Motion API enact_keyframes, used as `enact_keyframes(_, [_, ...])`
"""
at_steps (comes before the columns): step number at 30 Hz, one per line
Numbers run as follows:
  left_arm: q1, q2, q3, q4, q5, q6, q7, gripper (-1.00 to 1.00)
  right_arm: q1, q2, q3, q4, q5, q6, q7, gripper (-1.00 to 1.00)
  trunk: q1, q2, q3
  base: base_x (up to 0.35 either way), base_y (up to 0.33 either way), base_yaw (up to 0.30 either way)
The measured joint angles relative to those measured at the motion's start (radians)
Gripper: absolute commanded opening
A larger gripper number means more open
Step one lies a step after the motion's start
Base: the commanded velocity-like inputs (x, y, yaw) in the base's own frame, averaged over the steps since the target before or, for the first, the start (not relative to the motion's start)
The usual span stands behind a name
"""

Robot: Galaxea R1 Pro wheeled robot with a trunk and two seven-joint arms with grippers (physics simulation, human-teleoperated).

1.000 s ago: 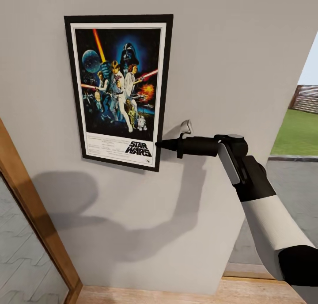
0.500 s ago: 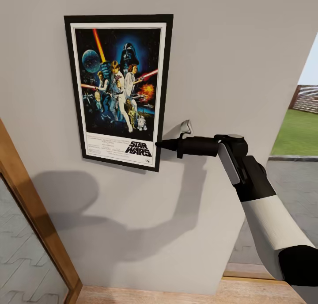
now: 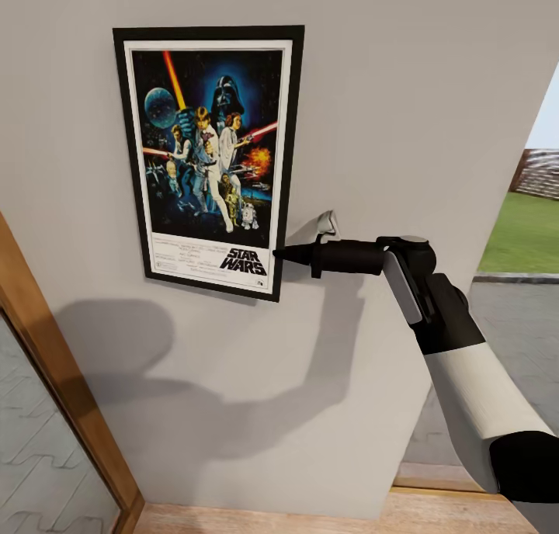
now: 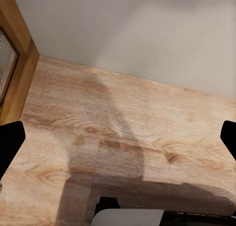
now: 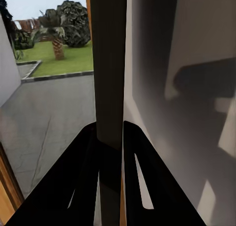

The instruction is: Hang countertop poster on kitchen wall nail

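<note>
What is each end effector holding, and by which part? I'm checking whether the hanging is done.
The right end effector pinches the poster at its lower right edge; the left holds nothing.

Grey wall (image 3: 404, 91), wooden floor (image 4: 123, 137), lawn (image 5: 64, 56).

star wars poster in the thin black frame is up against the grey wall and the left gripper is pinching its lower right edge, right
Not quite: it is the right gripper, not the left. The head view shows the right arm reaching to the lower right edge of the black-framed Star Wars poster, which lies flat against the grey wall.
</note>
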Motion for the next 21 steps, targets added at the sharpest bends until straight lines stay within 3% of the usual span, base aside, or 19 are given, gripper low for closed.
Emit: enact_keyframes(21, [0.0,-0.006,0.006,-0.002,0.003,0.0,0.0,1.0,0.002,-0.002,-0.019,-0.001,-0.008,0.003,0.012,-1.0,0.0,0.0,0.0,0.0,0.0,0.0])
